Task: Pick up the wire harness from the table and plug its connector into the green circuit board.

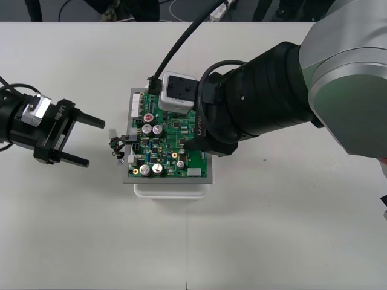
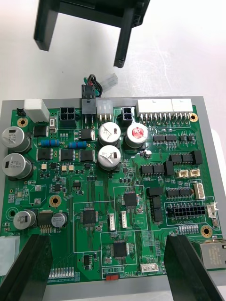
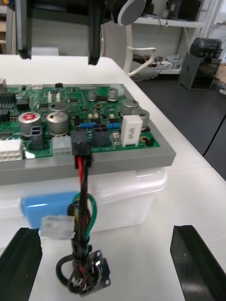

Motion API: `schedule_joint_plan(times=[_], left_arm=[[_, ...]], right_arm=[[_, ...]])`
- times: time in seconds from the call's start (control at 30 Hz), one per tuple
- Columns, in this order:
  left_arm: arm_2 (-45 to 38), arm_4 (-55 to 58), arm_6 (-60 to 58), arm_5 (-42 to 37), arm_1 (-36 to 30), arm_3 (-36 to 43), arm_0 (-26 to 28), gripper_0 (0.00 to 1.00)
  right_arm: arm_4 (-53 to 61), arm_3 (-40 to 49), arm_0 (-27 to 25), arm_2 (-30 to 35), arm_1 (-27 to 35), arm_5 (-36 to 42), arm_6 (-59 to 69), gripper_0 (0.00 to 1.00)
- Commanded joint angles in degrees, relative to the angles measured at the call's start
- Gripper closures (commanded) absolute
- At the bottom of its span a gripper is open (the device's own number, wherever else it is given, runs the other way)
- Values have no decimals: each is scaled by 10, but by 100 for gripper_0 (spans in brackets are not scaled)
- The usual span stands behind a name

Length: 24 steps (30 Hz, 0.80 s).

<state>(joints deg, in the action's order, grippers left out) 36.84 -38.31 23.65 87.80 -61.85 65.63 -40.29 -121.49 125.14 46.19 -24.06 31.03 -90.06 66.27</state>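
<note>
The green circuit board (image 1: 175,158) sits on its white base (image 1: 172,191) at the table's middle. The harness's black plug (image 3: 80,143) is seated in a connector on the board's left edge. Its red, black and green wires (image 3: 84,207) hang down the side to the round metal socket (image 3: 89,277) on the table. My left gripper (image 1: 97,144) is open just left of the harness, touching nothing. My right gripper (image 2: 108,244) hovers open above the board, its fingers (image 2: 188,268) far apart over the board's right part.
A small translucent connector (image 3: 56,228) hangs on the wire bundle. A blue latch (image 3: 44,209) is on the side of the base. Bare table (image 1: 272,241) lies in front and at both sides. Dark floor with cables (image 1: 193,9) runs beyond the far edge.
</note>
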Motion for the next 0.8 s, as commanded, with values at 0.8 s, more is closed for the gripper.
schedule_joint_plan(times=[0.8], left_arm=[[-198,-217,-291,22,17,124,-17,20]], right_arm=[[129,17,-67,147,94,1,-160,31]])
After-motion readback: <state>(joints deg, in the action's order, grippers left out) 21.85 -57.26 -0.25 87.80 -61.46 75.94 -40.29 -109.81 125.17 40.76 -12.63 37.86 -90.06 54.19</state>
